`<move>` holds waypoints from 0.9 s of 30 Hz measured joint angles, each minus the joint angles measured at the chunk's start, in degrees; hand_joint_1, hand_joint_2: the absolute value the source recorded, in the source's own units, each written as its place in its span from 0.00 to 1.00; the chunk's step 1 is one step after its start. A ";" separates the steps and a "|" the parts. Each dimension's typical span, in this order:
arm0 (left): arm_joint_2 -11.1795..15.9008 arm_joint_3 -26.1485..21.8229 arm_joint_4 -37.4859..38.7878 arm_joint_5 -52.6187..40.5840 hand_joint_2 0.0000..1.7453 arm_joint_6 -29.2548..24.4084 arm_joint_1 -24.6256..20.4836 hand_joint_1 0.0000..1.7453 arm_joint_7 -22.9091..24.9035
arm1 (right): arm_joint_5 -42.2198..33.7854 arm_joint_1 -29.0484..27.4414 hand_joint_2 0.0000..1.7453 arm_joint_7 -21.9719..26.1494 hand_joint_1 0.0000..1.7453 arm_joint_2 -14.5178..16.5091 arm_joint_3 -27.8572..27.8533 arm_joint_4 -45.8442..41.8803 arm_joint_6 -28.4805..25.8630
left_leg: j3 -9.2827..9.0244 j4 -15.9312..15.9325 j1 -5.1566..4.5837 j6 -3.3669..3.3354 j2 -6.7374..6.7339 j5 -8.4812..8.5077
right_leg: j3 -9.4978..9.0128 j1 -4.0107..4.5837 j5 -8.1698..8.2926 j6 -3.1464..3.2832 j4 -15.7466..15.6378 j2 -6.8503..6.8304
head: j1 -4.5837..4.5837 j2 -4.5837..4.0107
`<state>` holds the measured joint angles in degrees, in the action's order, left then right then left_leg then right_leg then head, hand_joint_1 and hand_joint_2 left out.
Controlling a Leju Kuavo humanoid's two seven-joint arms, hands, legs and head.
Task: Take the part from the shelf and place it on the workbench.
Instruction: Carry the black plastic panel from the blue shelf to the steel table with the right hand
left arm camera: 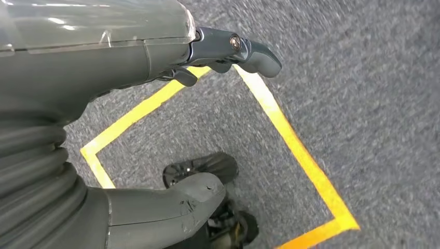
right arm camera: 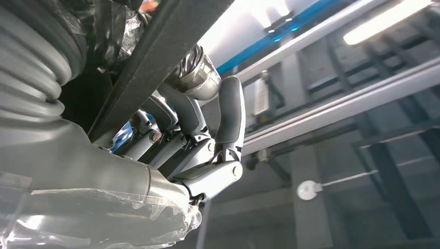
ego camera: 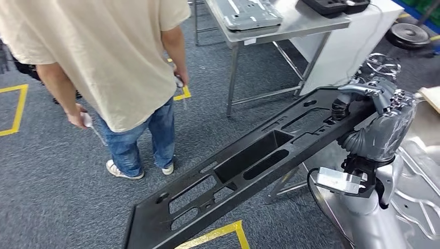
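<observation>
1 part (ego camera: 244,171) in right hand (ego camera: 371,96)

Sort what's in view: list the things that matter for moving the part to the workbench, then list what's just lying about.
Belongs to the job:
long black part, held at one end
right hand, gripping that end
metal table, possibly the workbench
left hand, holding nothing

Just lying about:
person standing nearby
yellow floor tape
grey panel on the table
black tray
</observation>
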<state>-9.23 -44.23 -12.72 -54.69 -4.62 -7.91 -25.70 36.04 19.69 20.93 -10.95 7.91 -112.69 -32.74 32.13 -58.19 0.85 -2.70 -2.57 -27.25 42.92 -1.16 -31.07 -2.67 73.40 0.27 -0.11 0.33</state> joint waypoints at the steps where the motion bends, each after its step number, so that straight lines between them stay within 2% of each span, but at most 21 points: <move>1: -0.16 -0.07 0.00 0.03 1.00 0.16 -0.03 0.00 0.07 | 0.04 -0.18 1.00 -0.02 1.00 0.00 -0.17 -0.01 0.00 | -0.06 -0.08 0.00 0.10 -0.76 -0.15 | -1.35 -0.08 1.63 -0.02 -2.41 -0.48 | 0.01 0.00; 3: -0.50 -0.14 0.00 0.02 1.00 0.59 -0.13 0.00 0.30 | 0.09 -0.26 1.00 -0.09 1.00 0.00 -0.51 -0.04 0.00 | -0.30 -0.29 -0.18 0.53 -2.10 -0.59 | -5.36 0.16 4.72 0.24 -9.83 -2.76 | 0.00 0.00; 4: -0.64 -0.15 0.00 0.00 1.00 0.77 -0.15 0.00 0.42 | 0.09 -0.28 1.00 -0.11 1.00 0.00 -0.70 -0.08 -0.01 | -0.42 -0.37 -0.33 0.82 -2.68 -0.80 | -6.77 0.40 5.52 0.55 -12.56 -3.62 | 0.01 0.00; 5: -0.72 -0.16 0.00 -0.02 1.00 0.86 -0.16 0.00 0.48 | 0.10 -0.32 1.00 -0.14 1.00 -0.01 -0.89 -0.11 -0.02 | -0.56 -0.41 -0.49 1.12 -3.21 -0.98 | -7.35 0.66 5.68 0.87 -13.90 -4.06 | 0.02 0.00; 7: -0.80 -0.18 0.00 -0.04 1.00 0.96 -0.17 0.00 0.43 | 0.14 -0.49 1.00 -0.15 1.00 -0.02 -1.21 -0.19 -0.04 | -0.87 -0.34 -0.62 1.73 -4.29 -1.19 | -7.21 0.84 5.69 1.54 -14.11 -2.92 | 0.04 0.00; 8: -0.84 -0.19 0.00 -0.04 1.00 1.03 -0.24 0.00 0.37 | 0.16 -0.60 1.00 -0.15 1.00 -0.02 -1.33 -0.24 -0.04 | -0.97 -0.48 -0.52 2.09 -4.00 -1.47 | -7.22 0.71 5.78 1.83 -14.23 -2.27 | 0.04 0.00; 10: -0.88 -0.19 0.00 -0.02 1.00 1.19 -0.33 0.00 0.23 | 0.19 -0.72 1.00 -0.15 1.00 -0.02 -1.48 -0.41 -0.05 | -0.13 -2.97 -0.26 2.65 -1.35 -3.47 | -7.36 0.34 6.03 2.54 -14.56 -1.10 | 0.05 0.00; 11: -0.88 -0.20 0.00 -0.01 1.00 1.25 -0.30 0.00 0.18 | 0.19 -0.75 1.00 -0.15 1.00 -0.02 -1.51 -0.46 -0.05 | 1.14 -5.94 -0.13 2.80 0.38 -5.28 | -7.38 0.22 6.11 2.81 -14.63 -0.55 | 0.06 0.00; 12: -0.87 -0.21 0.00 0.01 1.00 1.29 -0.18 0.00 0.10 | 0.20 -0.78 1.00 -0.15 1.00 -0.02 -1.53 -0.48 -0.06 | 2.86 -9.76 -0.11 2.85 1.46 -7.24 | -7.35 0.22 6.14 3.01 -14.64 0.09 | 0.06 0.00; 13: -0.86 -0.22 0.00 0.02 1.00 1.28 -0.03 0.00 0.03 | 0.20 -0.88 1.00 -0.15 1.00 -0.02 -1.53 -0.48 -0.07 | 4.66 -13.57 -0.10 2.90 1.82 -8.75 | -7.31 0.27 6.18 3.13 -14.62 0.81 | 0.06 0.00; 14: -0.83 -0.22 0.00 0.02 1.00 1.22 0.10 0.00 -0.06 | 0.20 -1.02 1.00 -0.15 1.00 -0.02 -1.55 -0.48 -0.07 | 6.00 -16.21 -0.10 2.92 1.99 -9.33 | -7.29 0.32 6.20 3.16 -14.57 1.62 | 0.06 0.00; 15: -0.80 -0.22 0.00 -0.01 1.00 1.10 0.16 0.00 -0.16 | 0.20 -1.16 1.00 -0.15 1.00 -0.01 -1.60 -0.48 -0.07 | 6.44 -16.85 -0.10 2.87 2.08 -8.72 | -7.28 0.36 6.21 3.17 -14.50 2.44 | 0.06 0.00; 16: -0.77 -0.22 0.00 -0.05 1.00 0.96 0.15 0.00 -0.26 | 0.20 -1.28 1.00 -0.15 1.00 -0.01 -1.71 -0.48 -0.08 | 5.89 -15.28 -0.10 2.73 2.26 -7.07 | -7.28 0.38 6.21 3.17 -14.39 3.27 | 0.06 0.00; 17: -0.73 -0.22 0.00 -0.09 1.00 0.82 0.09 0.00 -0.36 | 0.20 -1.36 1.00 -0.15 1.00 -0.01 -1.86 -0.48 -0.09 | 4.48 -11.86 -0.10 2.49 2.85 -4.76 | -7.28 0.38 6.20 3.14 -14.24 4.07 | 0.06 0.00; 19: -0.57 -0.22 0.00 -0.17 1.00 0.65 -0.01 0.00 -0.48 | 0.16 -1.43 1.00 -0.15 1.00 0.00 -2.21 -0.46 -0.11 | 1.56 -4.59 0.05 1.95 5.60 -1.51 | -7.00 0.40 6.19 2.87 -13.84 5.54 | 0.04 0.00; 20: -0.51 -0.22 0.00 -0.24 1.00 0.57 -0.03 0.00 -0.51 | 0.13 -1.47 1.00 -0.15 1.00 0.00 -2.40 -0.45 -0.14 | 0.70 -2.43 0.08 1.78 6.65 -0.89 | -6.73 0.35 6.29 2.58 -13.72 6.24 | 0.03 0.00; 21: -0.44 -0.22 0.00 -0.32 1.00 0.48 -0.04 0.00 -0.51 | 0.10 -1.57 1.00 -0.15 1.00 0.00 -2.58 -0.45 -0.16 | 0.39 -1.59 0.05 1.66 7.15 -0.89 | -6.43 0.24 6.46 2.19 -13.71 6.93 | 0.04 0.00; 23: -0.45 -0.22 -0.01 -0.47 1.00 0.32 -0.17 0.00 -0.53 | 0.07 -1.87 1.00 -0.16 1.00 -0.01 -3.02 -0.45 -0.21 | 0.18 -1.03 0.07 1.24 5.90 -0.54 | -6.01 0.01 6.87 1.33 -13.96 8.04 | 0.06 0.00; 24: -0.45 -0.23 -0.01 -0.54 1.00 0.23 -0.28 0.00 -0.54 | 0.02 -2.01 1.00 -0.17 1.00 -0.03 -3.31 -0.45 -0.23 | 0.06 -0.65 0.18 0.87 5.17 -0.23 | -5.80 0.09 6.66 1.01 -13.70 7.37 | 0.00 0.00; 25: -0.45 -0.23 -0.01 -0.66 1.00 0.17 -0.37 0.00 -0.56 | -0.02 -2.07 1.00 -0.19 1.00 -0.07 -3.67 -0.42 -0.25 | -0.06 -0.22 0.32 0.48 4.38 0.07 | -5.20 0.20 5.80 0.73 -12.47 5.88 | -0.08 0.00; 27: -0.43 -0.23 0.00 -0.97 1.00 0.08 -0.37 0.00 -0.57 | -0.13 -2.17 1.00 -0.29 1.00 -0.13 -4.46 -0.21 -0.27 | -0.14 0.16 0.29 -0.01 2.81 0.32 | -2.67 0.32 2.54 0.35 -6.86 2.01 | -0.22 0.00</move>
<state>-9.67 -44.46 -12.72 -55.65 -4.54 -8.29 -26.27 35.91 17.51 20.64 -11.08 3.45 -112.90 -33.01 31.98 -58.03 1.14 -2.71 0.24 -26.93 40.25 -0.84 -28.53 -2.32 66.54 2.29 -0.34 0.33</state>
